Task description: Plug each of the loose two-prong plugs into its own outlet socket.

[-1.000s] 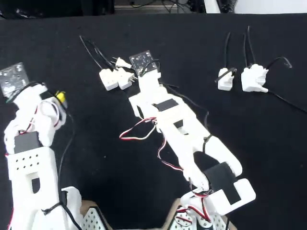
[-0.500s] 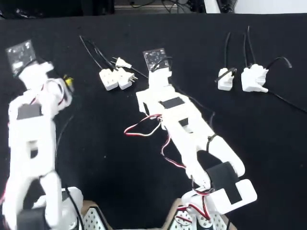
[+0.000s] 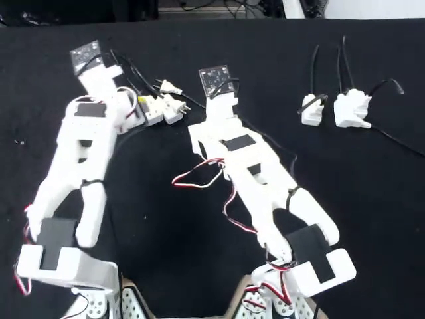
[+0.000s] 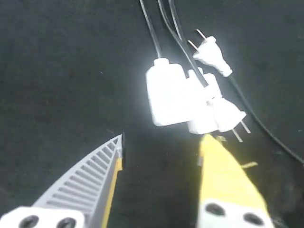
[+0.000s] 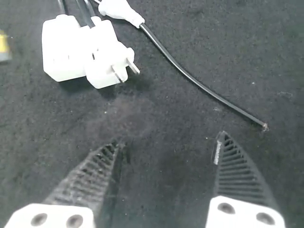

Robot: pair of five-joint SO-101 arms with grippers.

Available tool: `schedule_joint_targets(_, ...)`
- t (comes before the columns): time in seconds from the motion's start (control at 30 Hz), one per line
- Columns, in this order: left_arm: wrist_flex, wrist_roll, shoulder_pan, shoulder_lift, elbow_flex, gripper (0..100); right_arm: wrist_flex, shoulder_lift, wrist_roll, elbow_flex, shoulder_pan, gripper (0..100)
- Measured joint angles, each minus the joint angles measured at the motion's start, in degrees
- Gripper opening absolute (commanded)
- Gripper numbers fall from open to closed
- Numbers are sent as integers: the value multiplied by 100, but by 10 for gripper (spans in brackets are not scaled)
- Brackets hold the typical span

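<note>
The outlet sockets (image 4: pixel 166 97) sit on the worktop (image 3: pixel 372 199) just ahead of our left pincer (image 4: pixel 161 142) and right pincer (image 5: pixel 168 140), both spread open, and we judge the loose plug (image 4: pixel 212 53) beside them light, rigid, best gripped across its body.

High view down over the table (image 3: pixel 378 219); both wrist views (close, low) on one plug cluster (image 4: pixel 175 97)
</note>
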Motion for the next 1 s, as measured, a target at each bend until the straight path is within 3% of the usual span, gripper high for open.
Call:
schedule_joint_targets(0.3,0,378,-114,800,-527,306,0,0,0,0,-9,266)
schedule_joint_targets(0.7,0,299,-290,2646,-2426,306,0,0,0,0,-9,266)
schedule_joint_targets(1.0,0,-457,-290,4149,-3851,306,0,0,0,0,-9,266)
